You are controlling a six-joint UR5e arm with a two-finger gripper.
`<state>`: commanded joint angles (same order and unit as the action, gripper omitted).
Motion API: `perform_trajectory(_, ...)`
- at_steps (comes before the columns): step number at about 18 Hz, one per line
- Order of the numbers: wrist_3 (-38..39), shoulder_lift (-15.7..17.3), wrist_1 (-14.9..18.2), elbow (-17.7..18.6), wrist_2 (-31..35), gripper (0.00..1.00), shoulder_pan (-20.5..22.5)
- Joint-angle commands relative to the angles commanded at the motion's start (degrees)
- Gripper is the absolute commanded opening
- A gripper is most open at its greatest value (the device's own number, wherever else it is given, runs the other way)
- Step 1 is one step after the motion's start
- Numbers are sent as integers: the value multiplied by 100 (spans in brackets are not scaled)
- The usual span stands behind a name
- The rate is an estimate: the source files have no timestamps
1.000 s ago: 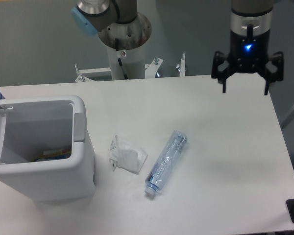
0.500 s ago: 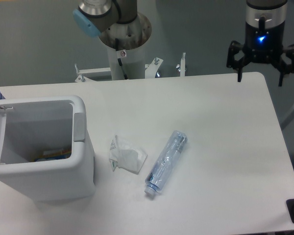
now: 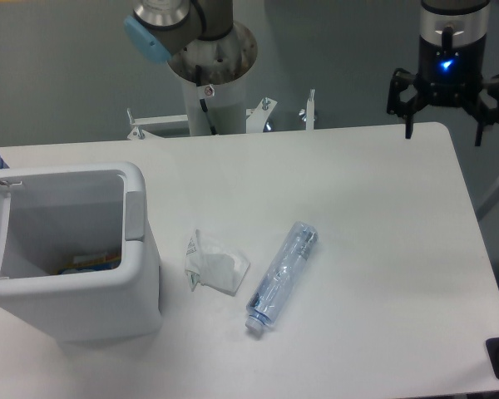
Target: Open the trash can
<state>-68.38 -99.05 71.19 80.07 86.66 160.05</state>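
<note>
Since 1 second ago our black two-finger gripper (image 3: 446,133) has drifted right, jaws apart and empty, leaving the boxy white plastic trash can (image 3: 71,258) far left, already open.

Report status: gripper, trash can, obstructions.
Gripper open, empty, above far right table corner. Trash can lid up, interior exposed. Crumpled paper and plastic bottle lie beside it, not blocking.

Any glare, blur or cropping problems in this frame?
Fixed camera: even, soft lighting, only faint shadows beside the trash can and bottle; no motion blur; the hand is sharp with its blue light glowing; the trash can is cropped at the left edge.
</note>
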Motion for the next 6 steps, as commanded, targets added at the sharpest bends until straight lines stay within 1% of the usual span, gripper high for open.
perform_trajectory(6, 9, 0, -9, -35, -9, 100, 9)
